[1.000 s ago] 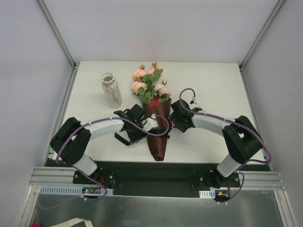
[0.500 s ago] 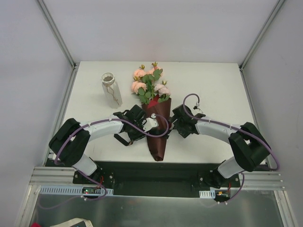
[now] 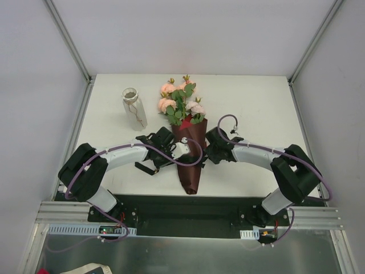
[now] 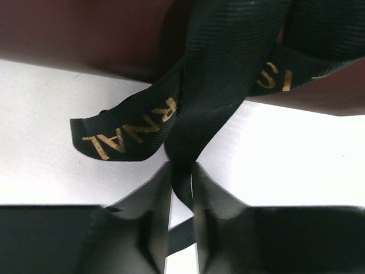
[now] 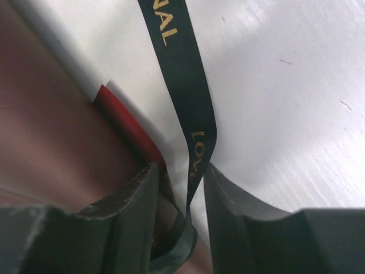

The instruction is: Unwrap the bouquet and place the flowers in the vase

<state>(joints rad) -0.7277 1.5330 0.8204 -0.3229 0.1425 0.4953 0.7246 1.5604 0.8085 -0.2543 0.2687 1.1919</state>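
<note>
The bouquet (image 3: 190, 157) lies in the middle of the table, its dark red paper cone pointing toward me. The peach-pink flowers (image 3: 179, 103) fan out at its far end. The white vase (image 3: 134, 108) stands upright to the left of the flowers. My left gripper (image 3: 180, 150) is at the cone's left side. In the left wrist view this gripper (image 4: 181, 168) is shut on a tail of the black ribbon (image 4: 228, 68). My right gripper (image 3: 205, 152) is at the cone's right side. It (image 5: 179, 171) stands open with another ribbon tail (image 5: 182, 80) between its fingers, touching the right one.
The white table (image 3: 256, 103) is walled by pale panels on the left, right and back. A metal rail (image 3: 188, 220) with cables runs along the near edge under both arm bases. The red paper (image 5: 45, 114) fills the left of the right wrist view.
Both grippers have narrowed, and the left one has closed onto the ribbon. The right arm drew back slightly, then returned to the cone's side. The bouquet and vase have not moved.
</note>
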